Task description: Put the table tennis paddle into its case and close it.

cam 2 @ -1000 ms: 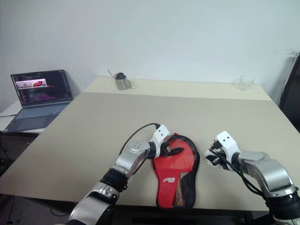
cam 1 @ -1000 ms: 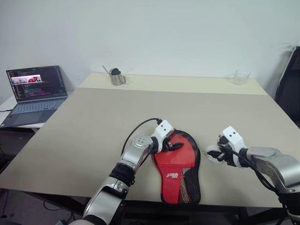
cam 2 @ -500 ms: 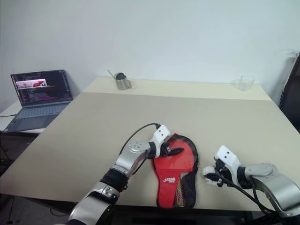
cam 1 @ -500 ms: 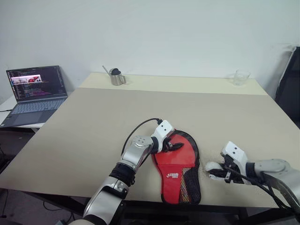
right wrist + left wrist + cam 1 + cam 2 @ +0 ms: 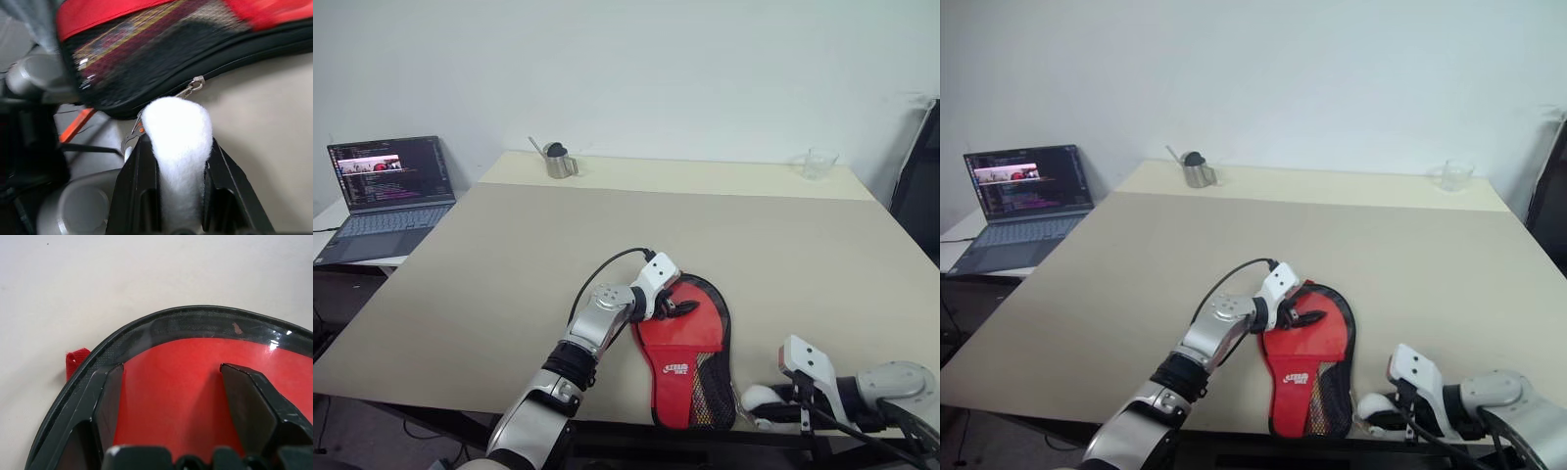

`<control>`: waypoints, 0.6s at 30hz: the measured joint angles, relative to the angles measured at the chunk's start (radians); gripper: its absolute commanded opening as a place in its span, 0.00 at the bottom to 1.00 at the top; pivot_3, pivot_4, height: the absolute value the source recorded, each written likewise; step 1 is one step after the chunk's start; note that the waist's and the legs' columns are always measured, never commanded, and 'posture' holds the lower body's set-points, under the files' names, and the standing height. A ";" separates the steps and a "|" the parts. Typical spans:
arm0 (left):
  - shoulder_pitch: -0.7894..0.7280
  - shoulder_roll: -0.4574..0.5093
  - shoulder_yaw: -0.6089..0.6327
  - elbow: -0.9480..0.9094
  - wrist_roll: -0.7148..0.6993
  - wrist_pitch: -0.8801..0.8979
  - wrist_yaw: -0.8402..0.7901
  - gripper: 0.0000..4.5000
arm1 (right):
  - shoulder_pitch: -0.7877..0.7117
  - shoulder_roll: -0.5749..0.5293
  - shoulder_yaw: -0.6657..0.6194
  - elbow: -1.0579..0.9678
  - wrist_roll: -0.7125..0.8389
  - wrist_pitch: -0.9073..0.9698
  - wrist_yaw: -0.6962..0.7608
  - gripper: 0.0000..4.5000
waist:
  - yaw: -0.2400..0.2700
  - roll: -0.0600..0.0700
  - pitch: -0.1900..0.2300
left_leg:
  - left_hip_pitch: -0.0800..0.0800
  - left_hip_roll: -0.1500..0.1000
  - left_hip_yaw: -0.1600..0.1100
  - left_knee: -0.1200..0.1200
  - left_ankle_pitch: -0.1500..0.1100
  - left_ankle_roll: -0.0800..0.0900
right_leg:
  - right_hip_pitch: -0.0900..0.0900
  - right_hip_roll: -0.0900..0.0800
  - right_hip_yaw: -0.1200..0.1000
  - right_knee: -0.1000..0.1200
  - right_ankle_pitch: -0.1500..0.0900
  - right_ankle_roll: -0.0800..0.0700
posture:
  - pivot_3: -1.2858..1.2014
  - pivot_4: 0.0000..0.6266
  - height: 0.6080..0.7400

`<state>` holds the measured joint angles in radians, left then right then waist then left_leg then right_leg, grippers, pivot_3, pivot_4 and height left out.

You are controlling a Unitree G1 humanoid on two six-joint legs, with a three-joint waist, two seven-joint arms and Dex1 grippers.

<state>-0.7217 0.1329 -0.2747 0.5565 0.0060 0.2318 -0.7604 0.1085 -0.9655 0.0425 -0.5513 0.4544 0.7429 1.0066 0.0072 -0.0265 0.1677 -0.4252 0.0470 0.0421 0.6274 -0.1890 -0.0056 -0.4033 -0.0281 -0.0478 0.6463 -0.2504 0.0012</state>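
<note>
A laptop (image 5: 386,191) stands open on a side surface well to the left of the case, off the tan table (image 5: 509,255) on which the case lies. A metal cup (image 5: 558,162) sits on the table's far edge, well beyond the case and to its left. The left gripper (image 5: 677,307) rests on the rounded head of the case (image 5: 690,352), its two black fingers (image 5: 247,406) spread apart and laid flat against the see-through front. The table tennis paddle (image 5: 176,396) lies inside the case, its red face showing behind the clear panel between those fingers; a small red tab (image 5: 76,361) sticks out from the case's black rim. The case lies flat near the table's front edge, round end away from the robot, its mesh end at the edge. Just right of the case's mesh end, the right gripper (image 5: 759,401) hangs low at the table's front edge, its fingers closed around a white fluffy charm attached to the zip pull (image 5: 194,85). A clear glass (image 5: 816,163) stands on the far edge, well beyond the case and to its right.
</note>
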 measured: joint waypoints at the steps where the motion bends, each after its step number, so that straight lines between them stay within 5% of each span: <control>1: 0.000 0.001 0.000 0.000 0.000 0.000 -0.001 0.76 | 0.009 -0.001 -0.001 -0.003 0.001 -0.002 0.005 0.12 | 0.000 0.000 0.000 | 0.000 0.000 0.000 0.000 0.000 0.000 | 0.000 0.000 0.000 0.000 0.000 0.000 | 0.52 0.24 1.00; 18: -0.003 0.004 -0.003 0.002 0.002 0.000 -0.013 0.76 | 0.076 -0.038 -0.025 0.014 0.037 -0.105 0.119 0.12 | 0.001 0.000 -0.001 | 0.000 0.000 -0.001 0.000 0.000 0.000 | 0.001 0.000 -0.001 0.000 0.000 0.000 | 0.52 0.24 1.00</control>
<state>-0.7243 0.1366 -0.2782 0.5583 0.0084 0.2318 -0.7730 0.1840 -1.0032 0.0171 -0.5374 0.4915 0.6380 1.1257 0.0079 -0.0261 0.1667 -0.4251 0.0465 0.0408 0.6275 -0.1892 -0.0060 -0.4027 -0.0279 -0.0489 0.6458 -0.2506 0.0008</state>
